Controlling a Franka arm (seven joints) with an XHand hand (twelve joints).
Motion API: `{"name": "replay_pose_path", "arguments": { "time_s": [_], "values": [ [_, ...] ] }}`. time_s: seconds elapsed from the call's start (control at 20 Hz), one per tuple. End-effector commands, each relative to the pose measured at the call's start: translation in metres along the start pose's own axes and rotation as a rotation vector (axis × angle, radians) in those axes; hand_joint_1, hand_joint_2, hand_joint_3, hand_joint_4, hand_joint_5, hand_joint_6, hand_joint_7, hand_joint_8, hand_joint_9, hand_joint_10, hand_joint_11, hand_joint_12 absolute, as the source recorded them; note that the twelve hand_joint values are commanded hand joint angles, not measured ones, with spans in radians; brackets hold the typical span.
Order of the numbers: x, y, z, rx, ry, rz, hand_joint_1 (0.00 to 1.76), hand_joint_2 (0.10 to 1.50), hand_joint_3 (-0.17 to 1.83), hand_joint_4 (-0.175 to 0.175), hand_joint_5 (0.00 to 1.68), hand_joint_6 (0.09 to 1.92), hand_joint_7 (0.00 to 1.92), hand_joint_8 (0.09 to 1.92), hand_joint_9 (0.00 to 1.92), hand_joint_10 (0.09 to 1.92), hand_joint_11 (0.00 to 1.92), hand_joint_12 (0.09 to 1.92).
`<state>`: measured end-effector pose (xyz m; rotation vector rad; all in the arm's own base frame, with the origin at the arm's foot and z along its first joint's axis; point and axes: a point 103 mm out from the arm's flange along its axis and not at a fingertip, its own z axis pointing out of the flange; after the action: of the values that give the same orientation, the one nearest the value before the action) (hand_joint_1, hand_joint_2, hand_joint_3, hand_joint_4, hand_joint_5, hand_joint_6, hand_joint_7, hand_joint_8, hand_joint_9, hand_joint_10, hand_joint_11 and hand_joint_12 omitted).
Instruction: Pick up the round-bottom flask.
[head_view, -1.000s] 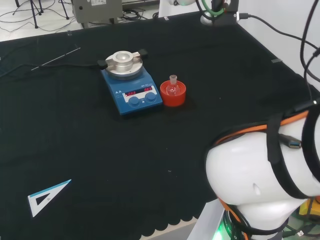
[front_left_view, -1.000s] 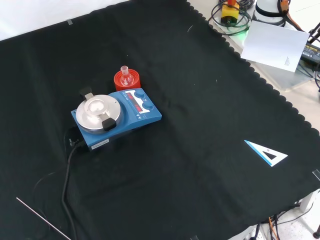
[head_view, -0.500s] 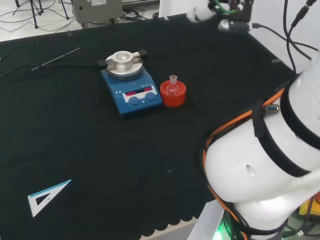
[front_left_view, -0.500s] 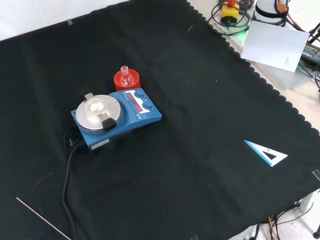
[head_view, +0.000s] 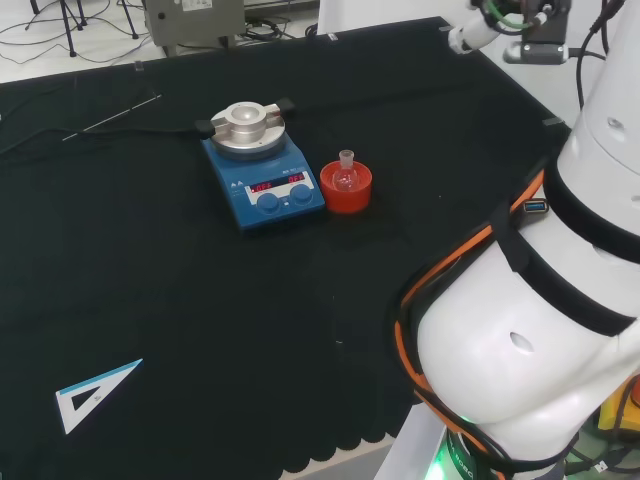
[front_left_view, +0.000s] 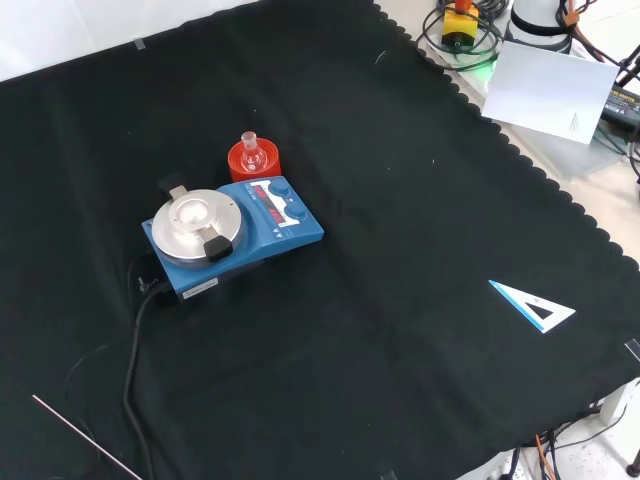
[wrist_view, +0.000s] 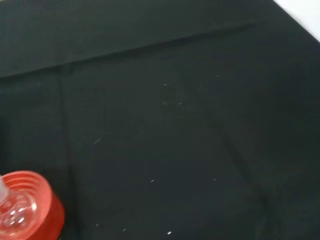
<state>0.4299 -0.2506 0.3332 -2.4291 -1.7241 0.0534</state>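
The round-bottom flask (head_view: 346, 176) sits upright in its red ribbed stand (head_view: 346, 190), just right of the blue hotplate (head_view: 263, 185) in the head view. Nothing's touching it. Honestly can't tell what the hand is doing.

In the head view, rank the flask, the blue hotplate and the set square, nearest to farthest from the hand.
1. Round-bottom flask, on its red stand, below-left of the hand.
2. Blue hotplate, left of the flask.
3. Set square, far bottom left.
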Motion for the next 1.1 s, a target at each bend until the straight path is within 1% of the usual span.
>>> {"name": "replay_pose_path", "arguments": {
  "time_s": [0.05, 0.15, 0.2, 0.35, 0.4, 0.45, 0.5, 0.55, 0.6, 0.65, 0.7, 0.75, 0.85, 1.05, 1.1],
  "values": [
    [0.048, 0.116, 0.087, 0.027, 0.169, -0.17, 0.7, 0.8, 0.49, -0.043, 0.48, 0.09, 0.23, 0.59, 0.35, 0.61, 0.0, 1.25],
    [0.056, 0.116, 0.092, 0.033, 0.17, -0.177, 0.7, 0.8, 0.49, -0.043, 0.48, 0.09, 0.23, 0.59, 0.35, 0.62, 0.0, 1.25],
    [0.063, 0.113, 0.095, 0.043, 0.176, -0.198, 0.7, 0.8, 0.49, -0.043, 0.48, 0.09, 0.23, 0.6, 0.35, 0.62, 0.0, 1.25],
    [0.07, 0.114, 0.103, 0.051, 0.17, -0.205, 0.7, 0.8, 0.49, -0.042, 0.48, 0.09, 0.23, 0.6, 0.35, 0.62, 0.0, 1.25],
    [0.104, 0.098, 0.106, 0.041, 0.141, -0.201, 0.7, 0.8, 0.49, -0.041, 0.48, 0.09, 0.23, 0.6, 0.35, 0.62, 0.0, 1.25],
    [0.105, 0.098, 0.108, 0.043, 0.139, -0.201, 0.7, 0.8, 0.49, -0.041, 0.48, 0.09, 0.23, 0.6, 0.35, 0.62, 0.0, 1.24],
    [0.098, 0.102, 0.109, 0.046, 0.143, -0.2, 0.7, 0.79, 0.49, -0.041, 0.48, 0.09, 0.23, 0.6, 0.35, 0.62, 0.0, 1.24],
    [0.089, 0.107, 0.11, 0.056, 0.153, -0.213, 0.7, 0.79, 0.49, -0.041, 0.48, 0.09, 0.23, 0.6, 0.35, 0.62, 0.0, 1.24],
    [0.081, 0.111, 0.111, 0.059, 0.157, -0.214, 0.7, 0.79, 0.49, -0.04, 0.48, 0.09, 0.23, 0.6, 0.35, 0.62, 0.0, 1.24],
    [0.121, 0.09, 0.118, 0.047, 0.129, -0.198, 0.7, 0.79, 0.49, -0.04, 0.48, 0.09, 0.23, 0.6, 0.35, 0.62, 0.0, 1.24],
    [0.135, 0.083, 0.12, 0.046, 0.125, -0.197, 0.7, 0.79, 0.49, -0.039, 0.48, 0.09, 0.23, 0.6, 0.35, 0.62, 0.0, 1.24],
    [0.139, 0.081, 0.122, 0.05, 0.131, -0.199, 0.7, 0.79, 0.49, -0.039, 0.49, 0.09, 0.23, 0.6, 0.35, 0.62, 0.0, 1.24],
    [0.132, 0.084, 0.124, 0.06, 0.15, -0.203, 0.7, 0.78, 0.49, -0.038, 0.49, 0.09, 0.23, 0.6, 0.35, 0.61, 0.0, 1.24],
    [0.098, 0.102, 0.129, 0.073, 0.159, -0.205, 0.71, 0.77, 0.49, -0.035, 0.49, 0.09, 0.24, 0.6, 0.35, 0.61, 0.0, 1.24],
    [0.128, 0.086, 0.134, 0.058, 0.121, -0.219, 0.71, 0.77, 0.49, -0.035, 0.5, 0.09, 0.24, 0.6, 0.35, 0.61, 0.0, 1.24]
  ]
}}
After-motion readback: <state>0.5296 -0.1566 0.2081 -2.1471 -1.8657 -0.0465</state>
